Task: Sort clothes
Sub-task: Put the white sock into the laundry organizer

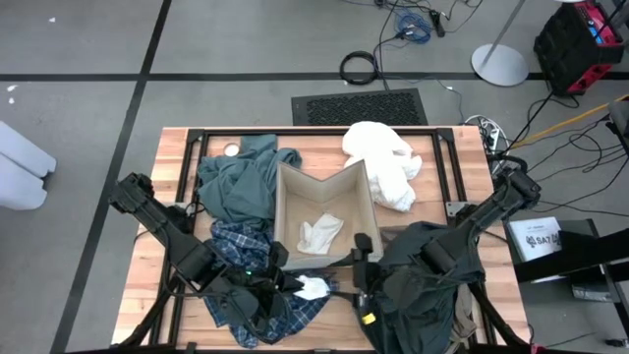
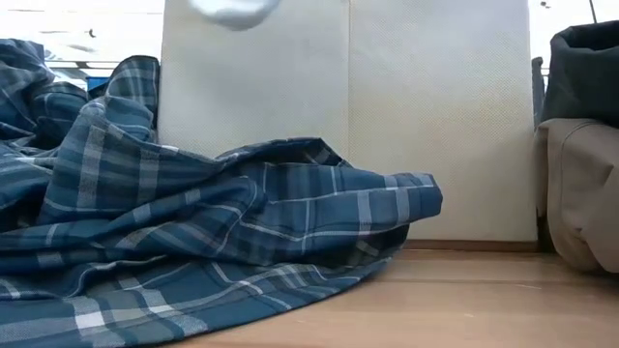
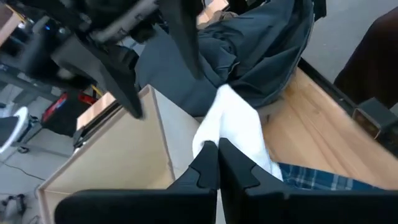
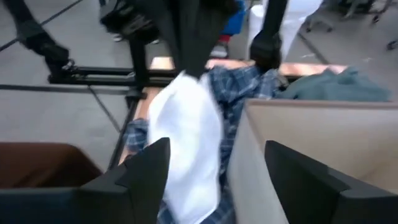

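Wooden slats make up the bench [image 1: 147, 265], which stands on grey floor with cables trailing beyond its far side. Nearest me, at the front edge, the left hand [image 1: 295, 285] is pinched shut on a small white cloth [image 1: 313, 287], holding it well above the blue-and-white plaid garment [image 1: 246, 256] that spreads over the near left of the bench. The right hand [image 1: 362, 258] is right beside it, its fingers [image 4: 149, 168] spread wide on either side of that cloth without closing on it, and the arm behind lies over the dark grey-green garment [image 1: 432, 265] heaped at the near right. A bit of khaki [image 2: 580, 193] shows under that heap.

Between the arms sits the beige fabric box [image 1: 280, 197], with a pale cloth [image 1: 319, 233] already in it. Further back, the teal-green garment [image 1: 241, 177] lies left of the box and the white garment [image 1: 383, 162] right of it.

I'd worry about the handover: if the left hand lets go before the right closes, the cloth drops onto the plaid instead of going where it belongs. The two hands are also close enough to knock each other or the box wall.

From bench level the cloth is cut off at the top edge, and both hands are above the view. How much khaki lies under the dark heap I can't make out.
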You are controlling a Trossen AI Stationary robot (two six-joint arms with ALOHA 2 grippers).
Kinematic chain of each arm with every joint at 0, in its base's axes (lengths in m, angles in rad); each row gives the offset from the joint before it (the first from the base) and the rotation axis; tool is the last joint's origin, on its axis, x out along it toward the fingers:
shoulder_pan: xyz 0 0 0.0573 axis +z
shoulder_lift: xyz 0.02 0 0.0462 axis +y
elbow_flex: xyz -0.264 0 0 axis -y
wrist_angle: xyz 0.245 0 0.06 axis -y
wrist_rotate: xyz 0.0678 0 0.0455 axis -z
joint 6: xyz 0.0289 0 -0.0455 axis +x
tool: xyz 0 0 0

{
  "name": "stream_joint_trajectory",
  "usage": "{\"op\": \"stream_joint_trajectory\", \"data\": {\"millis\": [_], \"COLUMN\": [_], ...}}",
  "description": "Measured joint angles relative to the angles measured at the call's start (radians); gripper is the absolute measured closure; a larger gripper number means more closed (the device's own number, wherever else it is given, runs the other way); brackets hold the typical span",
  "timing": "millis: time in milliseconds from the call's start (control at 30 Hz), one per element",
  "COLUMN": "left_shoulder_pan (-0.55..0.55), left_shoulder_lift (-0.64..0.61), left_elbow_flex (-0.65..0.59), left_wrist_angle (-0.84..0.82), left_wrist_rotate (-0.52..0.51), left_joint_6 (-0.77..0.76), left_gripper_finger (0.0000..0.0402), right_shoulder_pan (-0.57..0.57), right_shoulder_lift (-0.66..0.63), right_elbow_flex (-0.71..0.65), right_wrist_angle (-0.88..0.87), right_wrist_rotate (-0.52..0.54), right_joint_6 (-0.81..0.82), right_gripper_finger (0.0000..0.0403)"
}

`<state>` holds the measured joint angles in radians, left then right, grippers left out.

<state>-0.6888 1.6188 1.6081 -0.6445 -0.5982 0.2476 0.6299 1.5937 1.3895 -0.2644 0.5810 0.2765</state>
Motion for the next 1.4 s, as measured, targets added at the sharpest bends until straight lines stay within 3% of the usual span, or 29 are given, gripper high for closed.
{"op": "stream_joint_trajectory", "data": {"millis": [233,433,567,767,1033,1200,1400], "left_shoulder_pan": [0.012,0.013,0.013,0.013,-0.003,-0.021,-0.086], "left_shoulder_lift": [0.000,0.000,0.000,0.000,-0.013,-0.078,-0.201], "left_elbow_flex": [0.000,0.000,0.000,0.000,0.000,0.000,-0.010], "left_wrist_angle": [0.000,0.009,0.009,0.000,-0.137,-0.324,-0.634], "left_wrist_rotate": [-0.017,-0.013,-0.013,-0.070,-0.239,-0.294,-0.258], "left_joint_6": [0.020,0.020,0.021,-0.040,-0.106,-0.262,-0.682], "left_gripper_finger": [0.0400,0.0400,0.0391,0.0375,0.0312,0.0284,0.0281], "right_shoulder_pan": [-0.063,-0.104,-0.120,-0.121,-0.103,-0.055,0.010], "right_shoulder_lift": [0.085,0.101,0.102,0.102,0.071,-0.009,-0.100], "right_elbow_flex": [0.000,0.000,0.000,0.000,0.000,0.000,0.000], "right_wrist_angle": [0.153,0.151,0.140,0.125,0.111,0.066,0.042], "right_wrist_rotate": [-0.228,-0.158,-0.164,-0.169,-0.163,-0.062,0.213], "right_joint_6": [-0.040,-0.046,-0.060,-0.113,-0.113,-0.114,-0.168], "right_gripper_finger": [0.0131,0.0151,0.0208,0.0378,0.0400,0.0401,0.0402]}}
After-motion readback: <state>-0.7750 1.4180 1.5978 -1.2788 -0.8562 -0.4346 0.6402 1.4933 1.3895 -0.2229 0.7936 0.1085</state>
